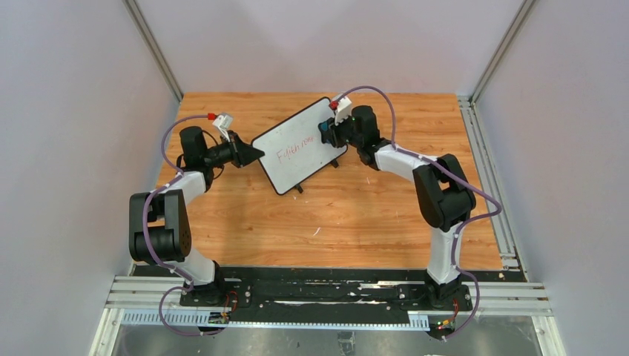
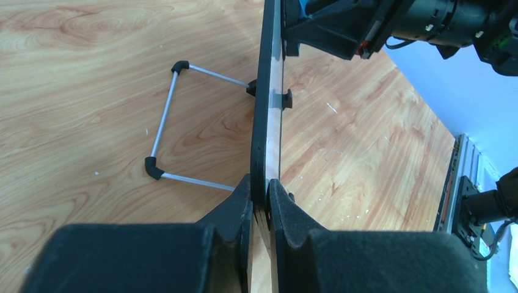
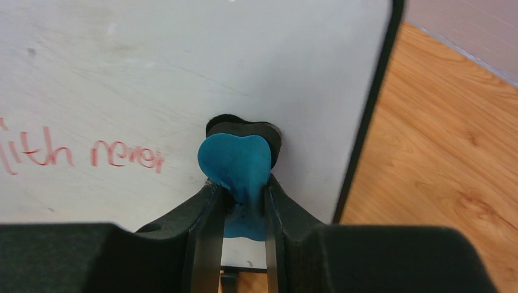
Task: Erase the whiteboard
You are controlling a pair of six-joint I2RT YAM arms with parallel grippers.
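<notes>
Here's the danger: the right gripper (image 3: 237, 196) presses a blue eraser (image 3: 235, 160) against the whiteboard (image 1: 300, 144), off to the right of the red writing (image 3: 91, 154). Push too hard and the board could tip on its wire stand (image 2: 162, 122) or twist out of the other grip. The left gripper (image 2: 261, 190) is almost closed, pinching the board's thin black edge at lower centre of its view. The right one is clenched narrowly on the eraser's stem. The board stands propped on the table (image 1: 356, 215), upper middle of the overhead view.
</notes>
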